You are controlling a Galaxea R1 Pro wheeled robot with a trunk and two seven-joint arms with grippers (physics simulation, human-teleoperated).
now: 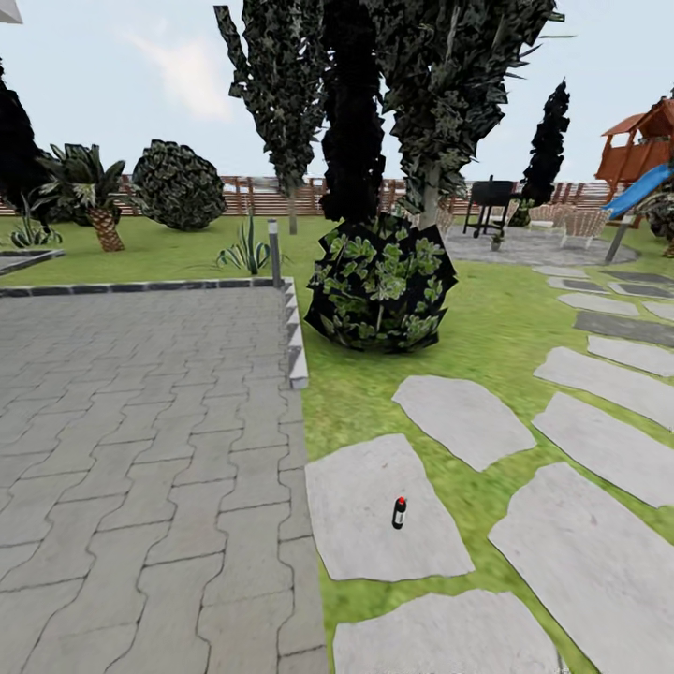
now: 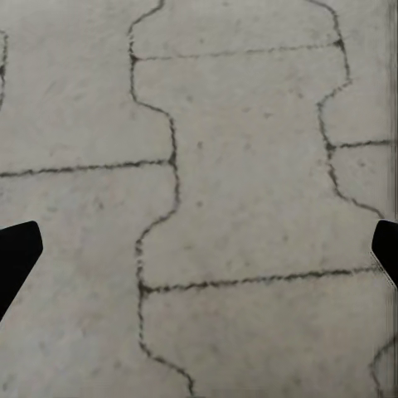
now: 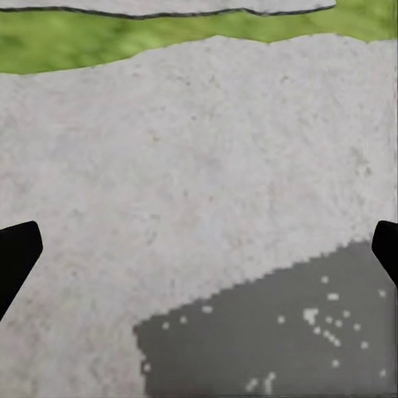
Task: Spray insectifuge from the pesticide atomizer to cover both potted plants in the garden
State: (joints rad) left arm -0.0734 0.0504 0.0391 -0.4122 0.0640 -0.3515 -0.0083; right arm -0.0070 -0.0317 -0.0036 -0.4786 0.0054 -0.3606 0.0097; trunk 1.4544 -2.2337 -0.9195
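Note:
The pesticide atomizer, a slim dark bottle with a red top, stands upright on a grey stepping stone in the garden lawn, low in the head view. My left gripper is open over interlocking paving bricks, nothing between its dark fingertips. Above a pale stepping stone with a dark shadow on it, my right gripper is also open and holds nothing. Far back right lies the paved patio with a black grill and wicker seats. I cannot make out the potted plants at this distance.
A large leafy bush and tall trees stand ahead between me and the patio. The brick-paved area with a raised kerb is at left, with a bollard lamp. Stepping stones lead right toward a slide.

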